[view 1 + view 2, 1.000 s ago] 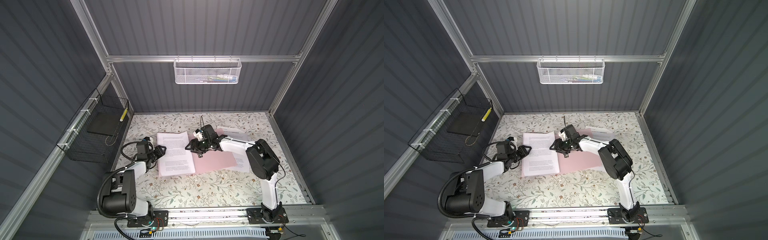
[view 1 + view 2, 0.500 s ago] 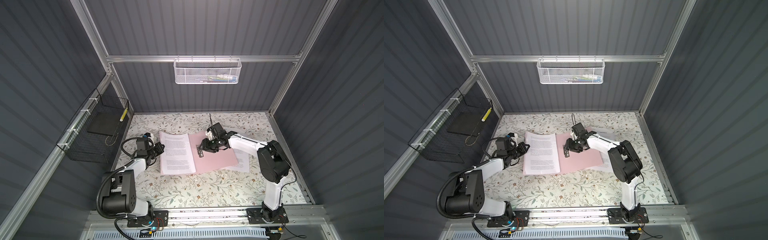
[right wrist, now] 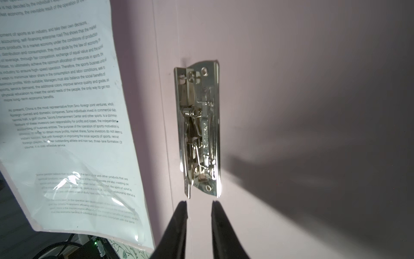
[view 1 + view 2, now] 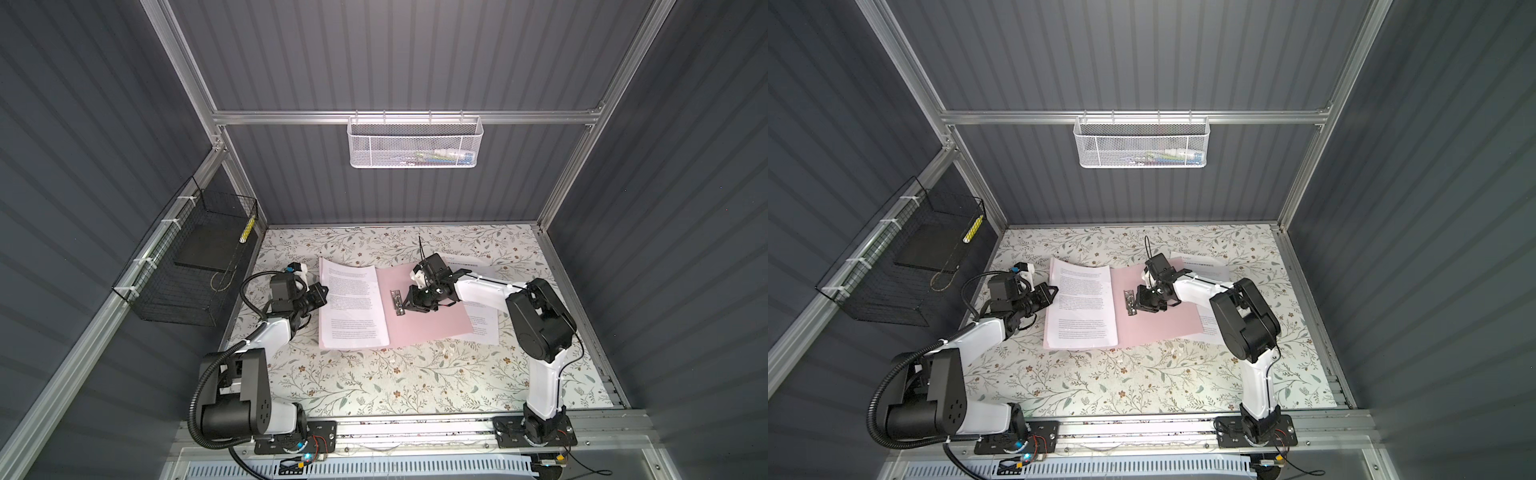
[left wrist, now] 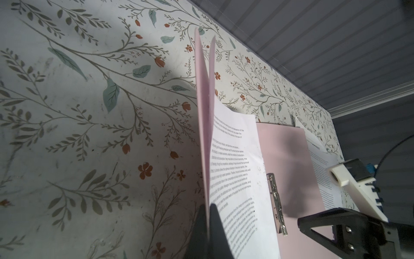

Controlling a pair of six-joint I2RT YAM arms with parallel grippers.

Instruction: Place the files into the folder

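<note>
Folder [image 5: 289, 152] (pink edge) inside left gripper [image 5: 209, 205]

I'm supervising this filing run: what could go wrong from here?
1. The left gripper pinches the folder's raised left flap; the printed sheet on it may slide off.
2. The right gripper hovers just off the metal clip's end; a grab there might slip.
3. Loose sheets poking out past the right flap could be dragged or forgotten.

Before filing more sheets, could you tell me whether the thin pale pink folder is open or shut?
Open: the pale pink folder lies spread, its silver metal clip exposed, printed white sheets on its left flap.
</note>
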